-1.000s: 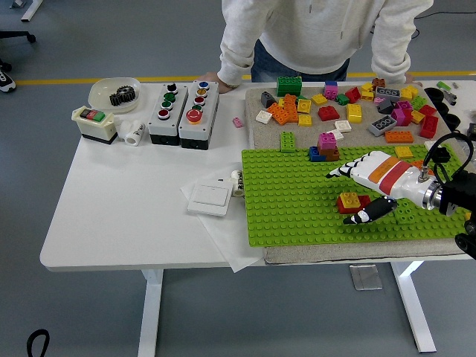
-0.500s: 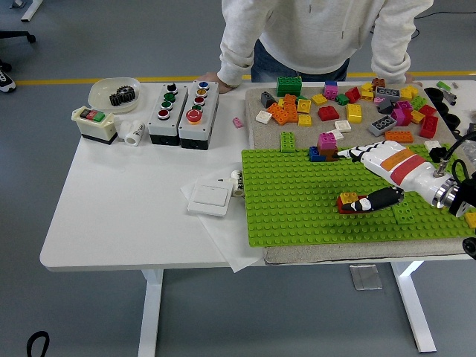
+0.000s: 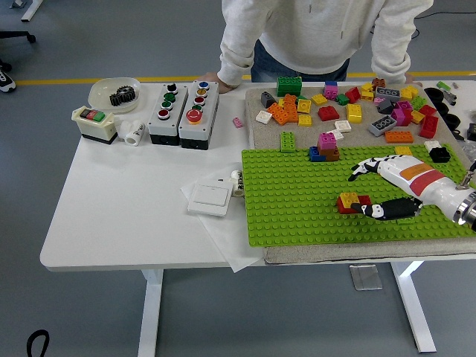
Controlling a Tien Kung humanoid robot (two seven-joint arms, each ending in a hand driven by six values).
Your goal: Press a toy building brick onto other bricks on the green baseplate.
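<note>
A green baseplate (image 3: 297,201) is laid on a beige mat (image 3: 256,111) at the right part of the white tabletop (image 3: 111,208). On the baseplate, a yellow brick (image 3: 348,199) is seen seated on a red brick (image 3: 352,207), a little right of the middle of the plate. The right hand (image 3: 393,187) is reached in from the right edge and is held low over the baseplate; its fingers are spread and nothing is grasped by them. The thumb (image 3: 390,210) is stretched toward the red brick and its tip is seen over the near side of that brick; whether it is touching cannot be told. The other fingertips (image 3: 360,168) are pointed left, above the plate, well apart from the brick pair. Near the far edge of the baseplate a small stack of pink, blue and brown bricks (image 3: 325,146) is placed, and one green brick (image 3: 288,140) is standing to its left. Many loose bricks (image 3: 349,104) of mixed colours are scattered on the mat behind the plate. On the left part of the tabletop two button boxes (image 3: 184,104), a switch box (image 3: 94,123), a bowl with a black gear (image 3: 114,93) and a white wall switch (image 3: 209,198) on a paper sheet are seen. At the far side a person in a light sweater (image 3: 312,33) is standing, with a hand (image 3: 212,76) rested on the edge of the tabletop.
</note>
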